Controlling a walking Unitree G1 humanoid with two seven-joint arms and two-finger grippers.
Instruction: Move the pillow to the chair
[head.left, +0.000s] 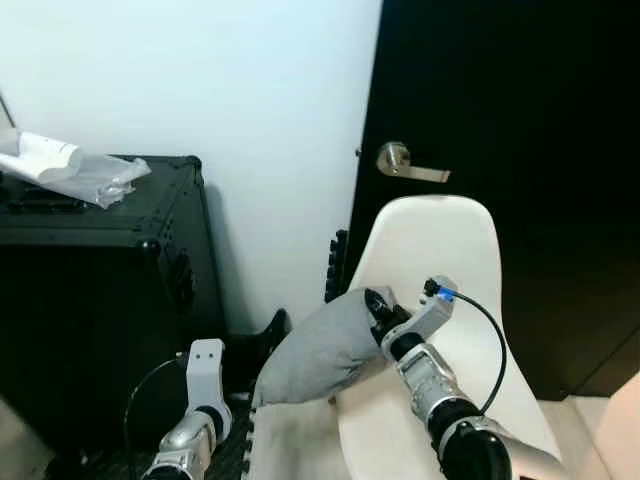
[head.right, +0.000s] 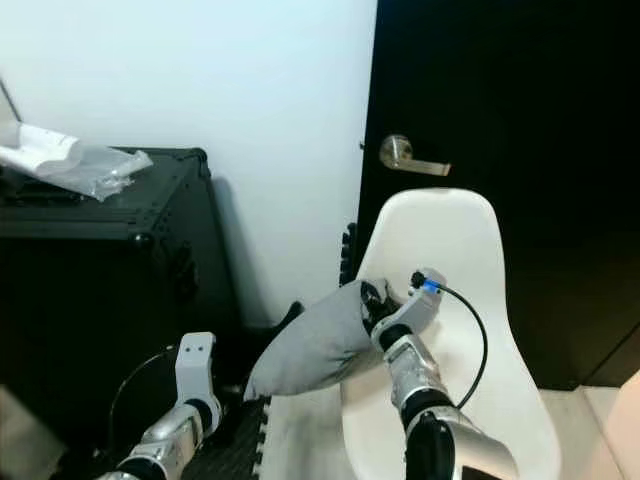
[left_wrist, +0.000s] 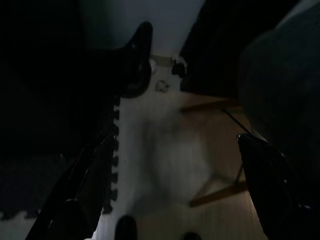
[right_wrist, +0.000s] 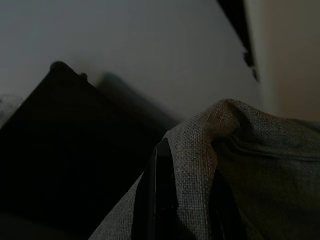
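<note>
A grey pillow (head.left: 318, 350) hangs over the left edge of the white chair (head.left: 450, 300), part on the seat, part sagging toward the floor. My right gripper (head.left: 378, 305) is shut on the pillow's upper corner over the chair seat. The wrist view on that side has grey fabric (right_wrist: 240, 165) bunched around a black finger (right_wrist: 160, 200). My left gripper (left_wrist: 175, 195) hangs low to the left of the chair, open, with nothing between its fingers. The left arm (head.left: 200, 400) is below and left of the pillow.
A black case (head.left: 100, 290) stands at the left against the white wall, with a crumpled plastic bag (head.left: 70, 168) on top. A black door (head.left: 520, 150) with a metal lever handle (head.left: 408, 162) is behind the chair. A black mat (left_wrist: 160, 165) lies on the floor.
</note>
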